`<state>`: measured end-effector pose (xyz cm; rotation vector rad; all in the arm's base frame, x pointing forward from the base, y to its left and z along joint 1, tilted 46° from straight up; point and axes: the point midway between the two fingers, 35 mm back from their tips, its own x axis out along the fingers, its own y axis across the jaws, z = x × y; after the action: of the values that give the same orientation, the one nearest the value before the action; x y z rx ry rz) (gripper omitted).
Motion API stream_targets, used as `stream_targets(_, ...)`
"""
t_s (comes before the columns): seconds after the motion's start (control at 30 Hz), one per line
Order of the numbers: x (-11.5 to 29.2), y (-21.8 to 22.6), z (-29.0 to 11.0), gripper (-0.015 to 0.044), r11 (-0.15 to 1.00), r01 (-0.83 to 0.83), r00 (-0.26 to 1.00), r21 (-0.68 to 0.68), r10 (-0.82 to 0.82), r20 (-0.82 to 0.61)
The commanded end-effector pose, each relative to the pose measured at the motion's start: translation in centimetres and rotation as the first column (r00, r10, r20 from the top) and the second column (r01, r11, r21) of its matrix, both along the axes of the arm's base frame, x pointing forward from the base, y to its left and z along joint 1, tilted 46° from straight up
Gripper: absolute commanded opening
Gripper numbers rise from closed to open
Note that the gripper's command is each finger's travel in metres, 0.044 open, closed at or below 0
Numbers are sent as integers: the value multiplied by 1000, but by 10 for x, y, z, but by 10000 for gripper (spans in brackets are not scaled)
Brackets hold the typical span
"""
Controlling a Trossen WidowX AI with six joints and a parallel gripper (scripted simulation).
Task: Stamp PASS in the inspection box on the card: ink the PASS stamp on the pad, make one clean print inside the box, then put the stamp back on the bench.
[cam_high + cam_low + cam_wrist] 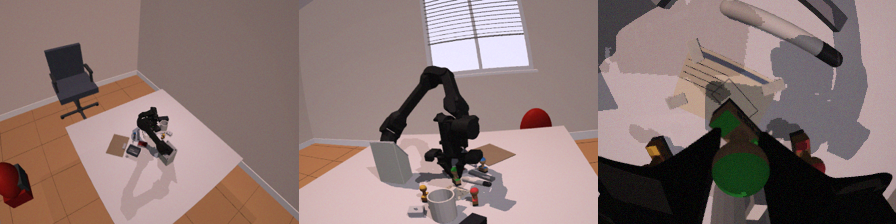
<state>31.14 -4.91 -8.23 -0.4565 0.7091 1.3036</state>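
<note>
My gripper (456, 175) (740, 135) is shut on the green-knobbed stamp (454, 171) (740, 167), with a fingertip on each side of its wooden body. Its lettering is unreadable. The stamp appears just above the tan card (463, 193) (690, 106), which is taped down. In the wrist view the stamp's base covers the near corner of the inspection box (743, 93); the visible part of the box is shaded and shows no clear print. The red ink pad (142, 144) lies beside the dark tray in the top view. Any contact between stamp and card cannot be told.
A yellow stamp (423, 193) (655, 150) and a red stamp (474, 196) (802, 145) flank the card. A grey mug (442, 206) stands close by. A marker (475, 181) (780, 30) and a blue stamp (483, 166) are beyond it. A grey block (391, 165) stands left.
</note>
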Motion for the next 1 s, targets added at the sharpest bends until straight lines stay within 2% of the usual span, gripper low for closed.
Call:
stream_targets(0.0,-1,3,-3,0,1000,6,1000,7,-6,-7)
stream_targets(0.97,1,17,-16,0,1000,7,1000,9,-7,-6)
